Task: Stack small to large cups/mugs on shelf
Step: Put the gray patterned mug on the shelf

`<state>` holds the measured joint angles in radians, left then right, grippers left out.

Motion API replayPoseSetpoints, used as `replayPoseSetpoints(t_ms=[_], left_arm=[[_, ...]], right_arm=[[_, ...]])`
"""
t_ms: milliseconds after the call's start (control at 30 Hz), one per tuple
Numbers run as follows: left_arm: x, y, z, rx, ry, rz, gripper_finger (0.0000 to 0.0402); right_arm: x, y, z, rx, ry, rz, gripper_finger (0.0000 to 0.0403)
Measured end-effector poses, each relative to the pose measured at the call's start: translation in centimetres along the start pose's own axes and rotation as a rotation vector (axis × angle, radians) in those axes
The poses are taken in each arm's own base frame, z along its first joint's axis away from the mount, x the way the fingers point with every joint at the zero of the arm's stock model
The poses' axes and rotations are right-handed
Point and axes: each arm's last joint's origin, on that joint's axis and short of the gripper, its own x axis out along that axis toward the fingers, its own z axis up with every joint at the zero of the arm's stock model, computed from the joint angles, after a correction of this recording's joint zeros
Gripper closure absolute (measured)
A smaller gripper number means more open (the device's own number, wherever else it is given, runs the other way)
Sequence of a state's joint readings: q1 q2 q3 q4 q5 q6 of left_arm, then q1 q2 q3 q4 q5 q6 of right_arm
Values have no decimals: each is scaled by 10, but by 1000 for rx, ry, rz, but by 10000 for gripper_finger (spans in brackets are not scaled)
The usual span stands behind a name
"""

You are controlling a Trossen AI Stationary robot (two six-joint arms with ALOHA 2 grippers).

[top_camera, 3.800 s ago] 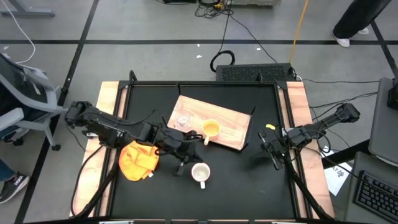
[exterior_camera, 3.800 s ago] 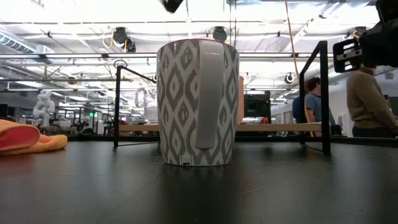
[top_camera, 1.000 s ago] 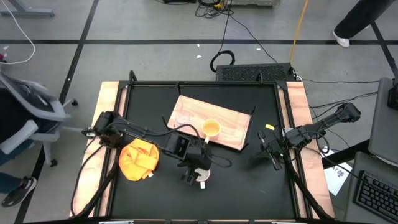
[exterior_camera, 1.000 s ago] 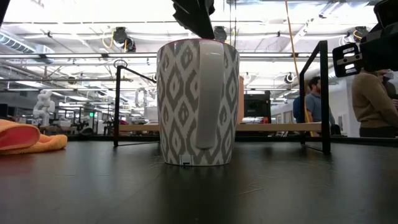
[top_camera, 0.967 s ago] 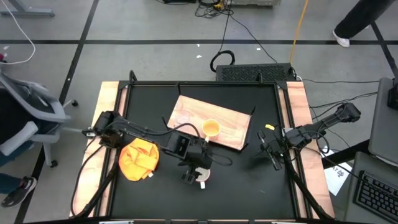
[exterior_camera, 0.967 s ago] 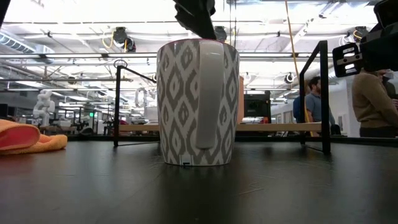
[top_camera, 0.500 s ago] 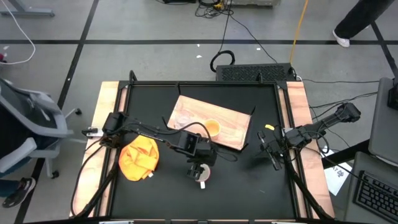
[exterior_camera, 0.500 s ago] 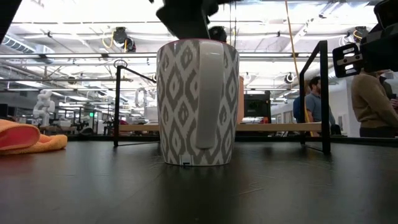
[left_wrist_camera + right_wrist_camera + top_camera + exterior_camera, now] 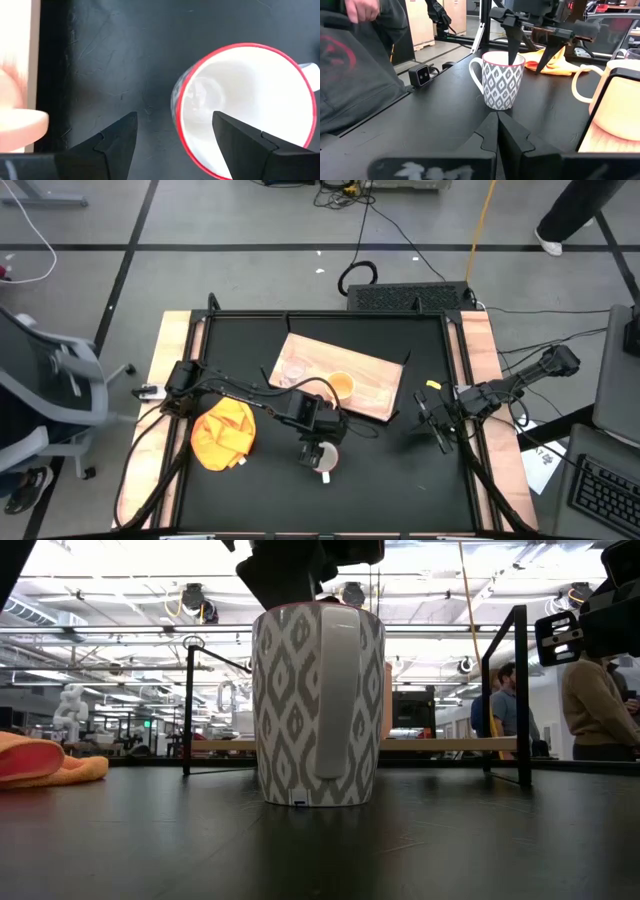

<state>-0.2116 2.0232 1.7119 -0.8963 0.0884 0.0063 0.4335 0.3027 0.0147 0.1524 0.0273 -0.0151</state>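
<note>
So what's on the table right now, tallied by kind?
Handled mugs: 2, white patterned mug, yellow-orange mug
Clear glass cups: 1
Cloths: 1
Wood boards: 1
Total: 5

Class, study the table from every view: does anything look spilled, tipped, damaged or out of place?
Nothing is spilled or tipped. The white patterned mug stands upright off the light-wood board, left gripper straddling its rim. Only the crumpled orange cloth looks untidy.

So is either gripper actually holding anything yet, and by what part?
Nothing is held. The left gripper is open, straddling the white mug's rim, one finger inside. The right gripper is shut and empty.
</note>
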Motion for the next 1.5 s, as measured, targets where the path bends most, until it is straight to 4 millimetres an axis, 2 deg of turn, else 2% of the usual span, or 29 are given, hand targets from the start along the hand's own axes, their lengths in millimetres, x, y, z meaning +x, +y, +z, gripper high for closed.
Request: replayPoseSetpoints(t_ms=[200,633,733,833,1133,1500], left_arm=[[0,1,-2,-33,16,4,144],[15,7,-3,-58,54,7,150],[17,8,-3,-59,58,7,174],[17,8,-3,-56,56,7,215],[17,8,-3,-18,57,15,374],[17,8,-3,33,56,14,382]], right_arm=[[0,0,0,0,0,0,403],[0,0,0,0,-2,0,403],[0,0,0,0,-3,0,403],[0,0,0,0,-3,0,403],[0,0,0,0,-3,0,403],[0,0,0,0,-3,0,403]])
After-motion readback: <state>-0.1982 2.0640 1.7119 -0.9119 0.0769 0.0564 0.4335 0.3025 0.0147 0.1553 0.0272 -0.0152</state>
